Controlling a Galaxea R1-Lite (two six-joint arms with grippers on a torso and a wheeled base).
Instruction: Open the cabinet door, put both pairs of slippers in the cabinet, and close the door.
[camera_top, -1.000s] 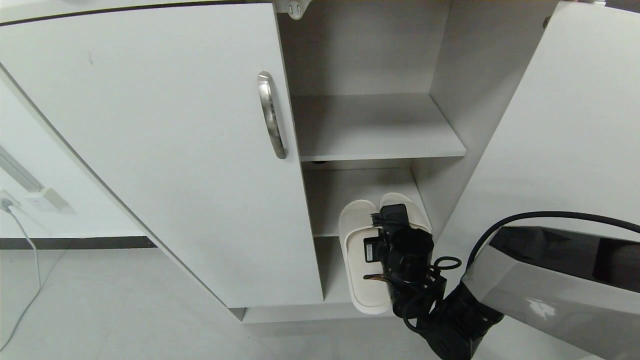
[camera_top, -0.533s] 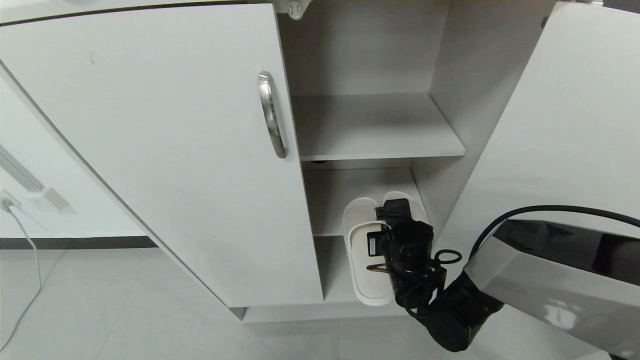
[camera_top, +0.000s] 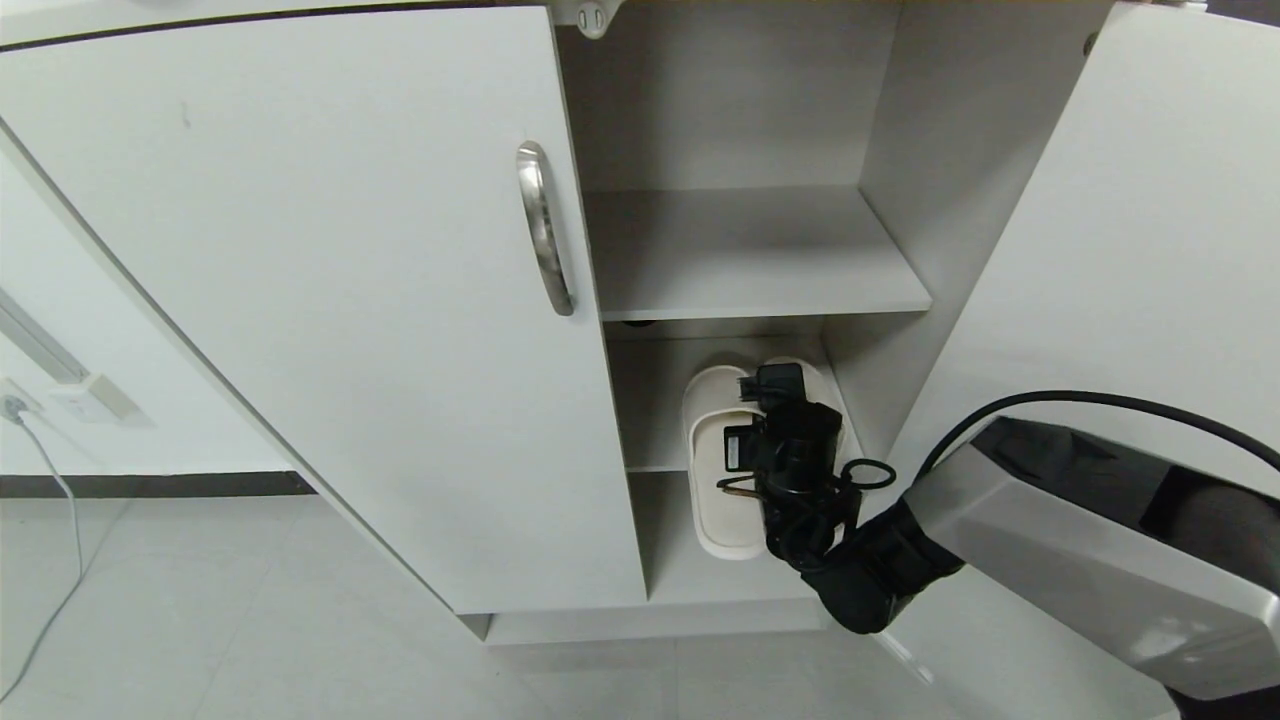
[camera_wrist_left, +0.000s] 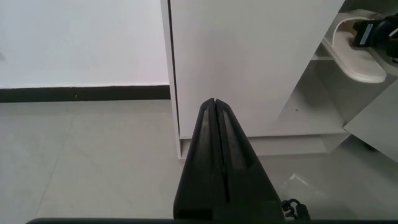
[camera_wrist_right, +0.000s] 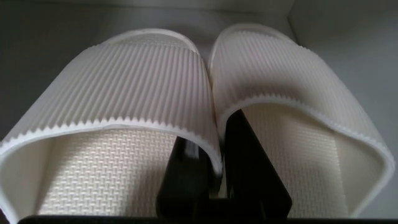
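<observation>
Right gripper (camera_top: 768, 392) at cabinet (camera_top: 750, 260) opening, fingers clamped on slippers (camera_top: 715, 500); left gripper (camera_wrist_left: 213, 106) near floor (camera_wrist_left: 93, 155), fingers together

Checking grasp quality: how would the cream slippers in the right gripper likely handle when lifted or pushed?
Probably light: the right gripper holds both slippers by their inner edges alone. Likely fairly stiff: the heels jut past the shelf edge without visible sag. Ribbed straps suggest little slipping.
</observation>
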